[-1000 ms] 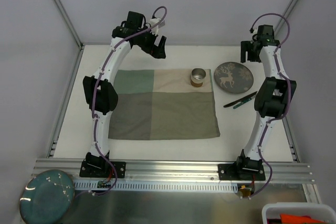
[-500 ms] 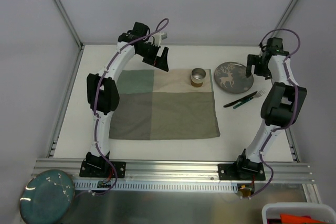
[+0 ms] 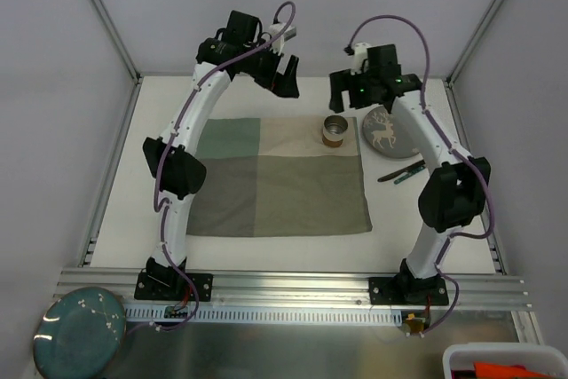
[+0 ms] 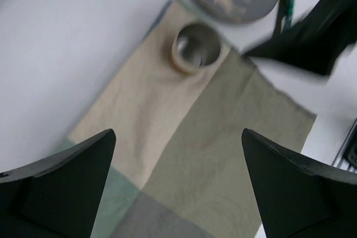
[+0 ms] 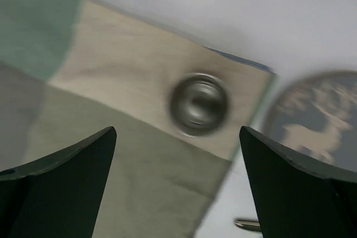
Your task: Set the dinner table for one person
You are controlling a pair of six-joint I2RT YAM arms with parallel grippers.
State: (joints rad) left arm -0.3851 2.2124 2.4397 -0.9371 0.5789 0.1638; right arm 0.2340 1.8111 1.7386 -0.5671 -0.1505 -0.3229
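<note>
Dinner table [image 3: 266,250]: white top, aluminium-framed, spanning the whole work area and carrying most items.

Cloth mat [image 3: 284,193]: four-patch green and beige, flat at the table's centre.

Plate [image 3: 386,138]: grey, marked with a pale deer figure among other pale shapes. It lies on bare table just beside the mat's far right corner.

Left gripper [image 4: 177,132]: raised over the mat's far edge, fingers spread wide, holding nothing.

Right gripper [image 5: 177,129]: raised above the cup, fingers likewise released and empty.

Cup [image 3: 335,130]: metal, upright on the beige patch.

Utensils [image 3: 401,172]: two, dark-handled, on the table near the plate.
</note>
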